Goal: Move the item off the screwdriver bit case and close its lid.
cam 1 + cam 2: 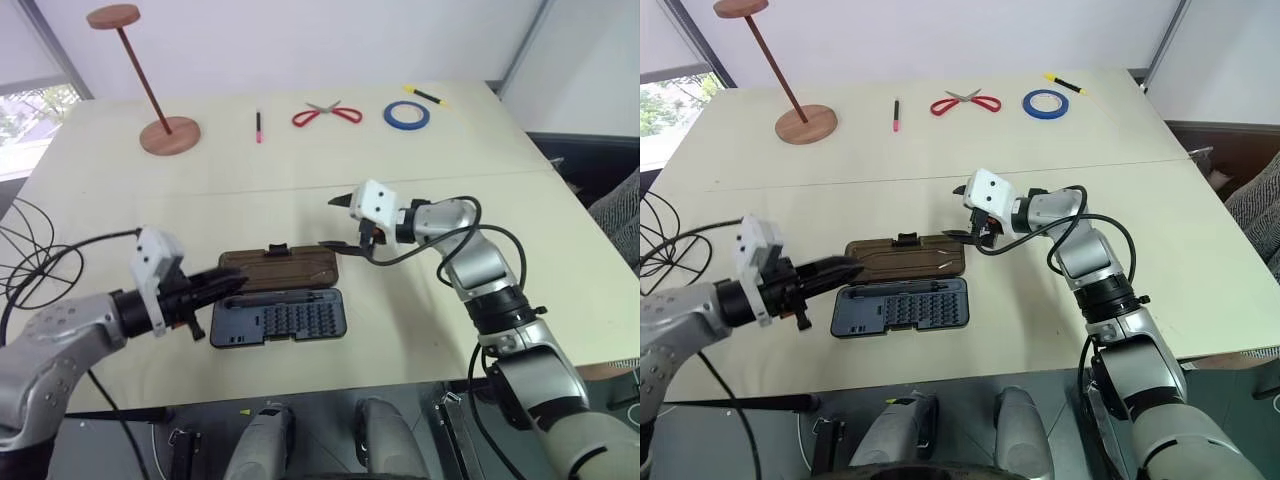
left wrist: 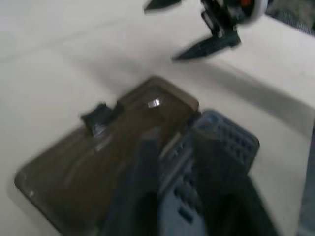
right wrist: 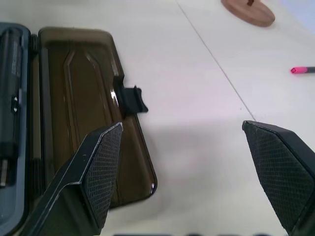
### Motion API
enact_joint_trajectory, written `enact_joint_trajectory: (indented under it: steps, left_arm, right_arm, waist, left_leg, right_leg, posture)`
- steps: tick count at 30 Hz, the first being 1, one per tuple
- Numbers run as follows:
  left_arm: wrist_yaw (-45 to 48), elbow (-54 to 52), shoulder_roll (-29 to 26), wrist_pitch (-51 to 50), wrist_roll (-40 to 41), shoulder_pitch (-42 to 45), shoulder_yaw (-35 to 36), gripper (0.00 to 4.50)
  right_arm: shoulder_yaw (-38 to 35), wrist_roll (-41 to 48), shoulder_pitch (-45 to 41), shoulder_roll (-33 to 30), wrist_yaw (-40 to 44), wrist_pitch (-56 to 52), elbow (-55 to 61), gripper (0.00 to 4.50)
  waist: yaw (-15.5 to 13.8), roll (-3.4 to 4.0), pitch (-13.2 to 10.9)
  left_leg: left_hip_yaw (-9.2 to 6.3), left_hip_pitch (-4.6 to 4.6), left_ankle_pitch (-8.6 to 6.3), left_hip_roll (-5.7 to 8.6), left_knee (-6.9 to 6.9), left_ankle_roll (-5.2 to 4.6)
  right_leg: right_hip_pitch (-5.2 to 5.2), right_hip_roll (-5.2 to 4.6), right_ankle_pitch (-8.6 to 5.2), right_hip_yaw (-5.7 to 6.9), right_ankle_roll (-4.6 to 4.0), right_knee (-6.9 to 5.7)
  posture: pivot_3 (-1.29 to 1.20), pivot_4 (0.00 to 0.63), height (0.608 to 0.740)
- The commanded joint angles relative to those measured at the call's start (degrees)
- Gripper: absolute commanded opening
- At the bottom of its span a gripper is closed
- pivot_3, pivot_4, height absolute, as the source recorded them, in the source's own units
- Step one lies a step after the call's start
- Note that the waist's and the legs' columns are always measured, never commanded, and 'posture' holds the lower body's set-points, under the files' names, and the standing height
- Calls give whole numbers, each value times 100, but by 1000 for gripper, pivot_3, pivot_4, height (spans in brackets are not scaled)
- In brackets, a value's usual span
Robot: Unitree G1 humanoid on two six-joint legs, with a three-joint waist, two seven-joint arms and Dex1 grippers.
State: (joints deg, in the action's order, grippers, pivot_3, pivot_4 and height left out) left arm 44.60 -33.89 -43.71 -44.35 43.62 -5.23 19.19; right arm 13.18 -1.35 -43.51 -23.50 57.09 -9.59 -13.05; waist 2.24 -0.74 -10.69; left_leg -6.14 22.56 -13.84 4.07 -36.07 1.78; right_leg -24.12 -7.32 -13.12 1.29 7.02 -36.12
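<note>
The screwdriver bit case point(image 1: 280, 318) lies open near the table's front edge, with rows of bits showing in its dark grey-blue tray. Its brown lid point(image 1: 280, 267) lies flat on the table behind the tray, latch tab point(image 3: 132, 100) pointing away. The wire-hoop item point(image 1: 35, 262) rests at the table's left edge, apart from the case. My left gripper point(image 1: 228, 286) is shut and empty, its tips above the case's left end. My right gripper point(image 1: 338, 223) hovers open above the lid's right end, touching nothing.
At the back of the table stand a reddish-brown stand point(image 1: 168, 134), a pink pen point(image 1: 258, 126), red scissors point(image 1: 326, 114), a blue tape roll point(image 1: 406, 115) and a yellow marker point(image 1: 425, 95). Black cables loop by each arm.
</note>
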Motion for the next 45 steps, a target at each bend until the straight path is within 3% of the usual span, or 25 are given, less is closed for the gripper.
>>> enact_joint_trajectory:
  steps: [1,7,21,28,37,45]
  left_arm:
    - [120,0,7,408,-221,-202,41,21]
    - [372,580,226,906,-626,-566,-458,21]
    - [637,1562,413,1466,-1186,-166,-1186,21]
    - [612,1616,463,1466,-1293,-94,-1346,21]
    - [52,760,436,636,-935,91,-1296,21]
    - [-434,157,469,16,-621,126,-1202,21]
  right_arm:
    - [-3,57,-175,46,-58,119,109,4078]
    - [140,-29,-133,9,-67,265,70,4078]
    - [371,-129,-130,-121,95,21,106,4078]
    - [314,237,-842,263,251,-1888,-332,4078]
    - [378,291,-1533,655,323,-2373,-1516,4078]
    - [474,133,-1582,825,288,-2066,-2172,4078]
  waist:
    - [-7,0,0]
    - [-12,0,0]
    - [-22,-1,1]
    - [11,3,0]
    - [1,3,0]
    - [17,4,0]
  left_leg:
    - [0,0,0,0,0,0]
    - [1,-1,-1,0,2,-1]
    - [0,-1,-1,0,1,-1]
    - [0,-3,-1,-1,2,-1]
    - [-1,-2,-1,1,4,-1]
    - [-1,0,-1,1,6,-1]
  right_leg:
    - [0,0,0,0,-1,0]
    - [1,0,-1,1,-3,1]
    - [1,0,0,1,-2,0]
    - [-3,0,2,1,-6,-3]
    - [-2,0,2,1,-6,-1]
    - [-8,1,2,1,-6,-3]
  posture:
    - [0,150,740]
    - [0,150,740]
    - [0,150,740]
    - [0,150,740]
    - [0,150,740]
    - [0,150,740]
